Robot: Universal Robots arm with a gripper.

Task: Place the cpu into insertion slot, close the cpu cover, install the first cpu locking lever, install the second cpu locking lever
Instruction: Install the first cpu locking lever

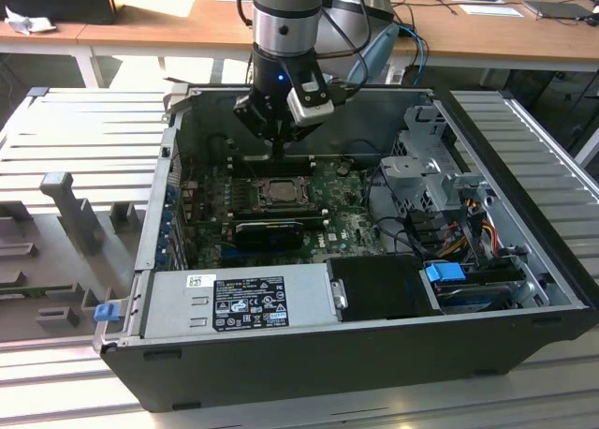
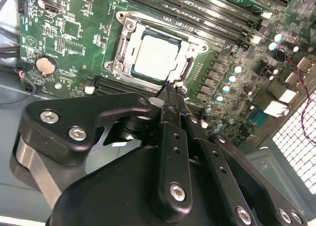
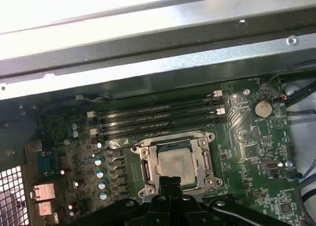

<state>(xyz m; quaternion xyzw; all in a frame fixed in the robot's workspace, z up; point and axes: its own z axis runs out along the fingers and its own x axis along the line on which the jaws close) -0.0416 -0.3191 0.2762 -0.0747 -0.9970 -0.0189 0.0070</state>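
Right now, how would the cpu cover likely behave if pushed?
The cpu cover looks like thin sheet metal framing the cpu, so probably stiff, slightly springy. Lying flat over the motherboard, it likely won't slide or tip.

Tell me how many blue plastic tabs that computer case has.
2. One blue tab sticks out at the case's near corner on the exterior view's left; a second blue tab sits inside, toward the exterior view's right. More may be hidden.
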